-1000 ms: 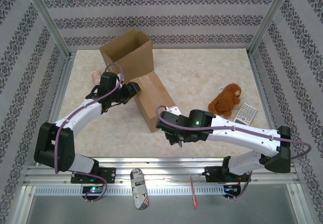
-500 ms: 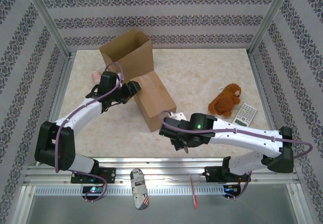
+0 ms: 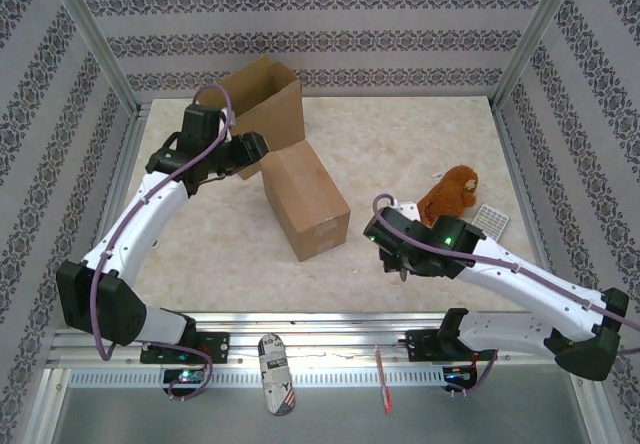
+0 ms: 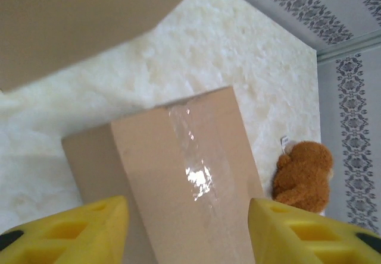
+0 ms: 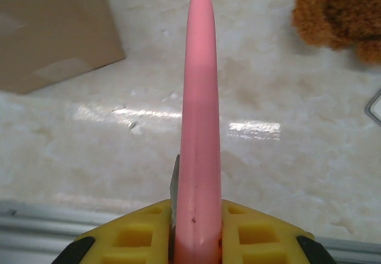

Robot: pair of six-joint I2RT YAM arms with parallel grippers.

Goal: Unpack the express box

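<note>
Farthest left, the left tool (image 3: 250, 150) hangs over the far left part of the tabletop (image 3: 400, 144), just in front of an open box (image 3: 255, 104) whose top flaps stand up. In the left wrist view this tool (image 4: 187, 228) is spread wide: its yellow fingers (image 4: 71, 228) stand well apart with nothing held between them, and they look down on the far end of the taped box (image 4: 190, 175). That taped box (image 3: 305, 199) lies flat on the tabletop just right of the left tool, one end touching or almost touching the open box and the other end pointing toward the near edge. A strip of clear tape runs along its top and the flaps are shut. Further right, near the front of the tabletop and apart from the taped box, the right tool (image 3: 400, 259) points downward. In the right wrist view it (image 5: 199, 234) is clamped on a pink cutter (image 5: 200, 97), which sticks straight out between the fingers, a thin metal edge showing along its left side. Right of that sits a brown plush toy (image 3: 450, 196), and just beside it, nearest the right edge, lies a calculator (image 3: 490, 222).
</note>
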